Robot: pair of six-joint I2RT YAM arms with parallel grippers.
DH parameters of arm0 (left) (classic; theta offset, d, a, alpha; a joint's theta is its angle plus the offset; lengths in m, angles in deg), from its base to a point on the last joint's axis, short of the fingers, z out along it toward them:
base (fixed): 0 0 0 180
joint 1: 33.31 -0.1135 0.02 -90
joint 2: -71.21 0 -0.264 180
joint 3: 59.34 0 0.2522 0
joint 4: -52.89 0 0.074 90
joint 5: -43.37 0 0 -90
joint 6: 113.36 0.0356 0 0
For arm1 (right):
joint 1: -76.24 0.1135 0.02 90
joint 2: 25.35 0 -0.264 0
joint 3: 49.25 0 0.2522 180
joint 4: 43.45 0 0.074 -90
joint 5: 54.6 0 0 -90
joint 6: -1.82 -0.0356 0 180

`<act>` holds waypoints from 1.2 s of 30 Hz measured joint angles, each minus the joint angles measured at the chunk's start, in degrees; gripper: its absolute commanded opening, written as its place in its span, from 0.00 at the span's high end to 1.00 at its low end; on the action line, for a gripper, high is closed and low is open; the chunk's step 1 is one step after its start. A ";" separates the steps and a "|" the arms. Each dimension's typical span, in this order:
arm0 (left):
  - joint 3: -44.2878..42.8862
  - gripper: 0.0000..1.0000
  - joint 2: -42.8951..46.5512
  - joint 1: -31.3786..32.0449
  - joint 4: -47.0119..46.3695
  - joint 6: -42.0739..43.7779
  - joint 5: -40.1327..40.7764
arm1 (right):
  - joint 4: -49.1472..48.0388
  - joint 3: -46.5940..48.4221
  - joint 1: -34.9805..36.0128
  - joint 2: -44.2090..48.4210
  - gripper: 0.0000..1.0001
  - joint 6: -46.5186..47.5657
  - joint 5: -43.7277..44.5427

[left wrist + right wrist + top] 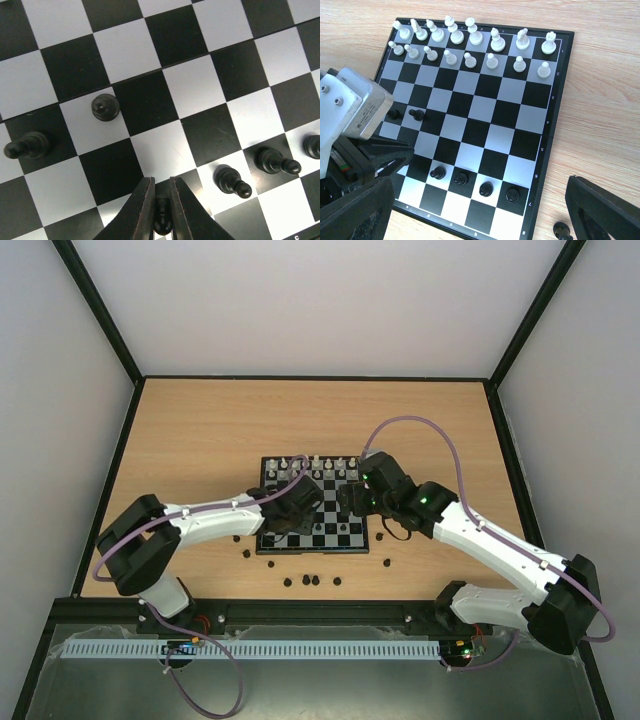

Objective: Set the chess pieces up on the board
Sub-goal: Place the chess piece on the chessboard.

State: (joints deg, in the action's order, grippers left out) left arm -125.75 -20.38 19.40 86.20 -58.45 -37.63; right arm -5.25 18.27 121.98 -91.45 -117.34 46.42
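Step in hand: black-side placement, judged past the halfway mark of the whole set-up.

Find the white chess pieces (470,37) ranked in the two far rows of the board (485,100). Find four black pawns (461,178) side by side in a near row, plus two stray pawns (418,115) further in on the left side.

Note the left gripper (161,181) clamped shut on a black piece (162,220), low over the near left part of the board (no telling whether piece and square touch). Note the right gripper (480,215) spread wide and empty, above the board's right side.

Next move, as a judgement:
1. Centre the held piece on its square.
2. Set it down upright.
3. Open only then.
4. Lift straight up to spare the neighbouring pawns.

Afterwards, fetch from the loose black pieces (305,581) lying on the surface (200,440) just before the board's near edge.
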 measured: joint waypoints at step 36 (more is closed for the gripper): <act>0.33 0.57 -0.52 2.40 -1.84 -1.51 1.68 | -0.07 -0.90 -0.02 0.00 0.05 -0.07 -0.02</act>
State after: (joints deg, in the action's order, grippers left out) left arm -125.42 -20.91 21.80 84.37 -59.96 -35.95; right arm -5.31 17.37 121.95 -91.45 -117.41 46.40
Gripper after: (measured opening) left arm 0.395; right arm 0.944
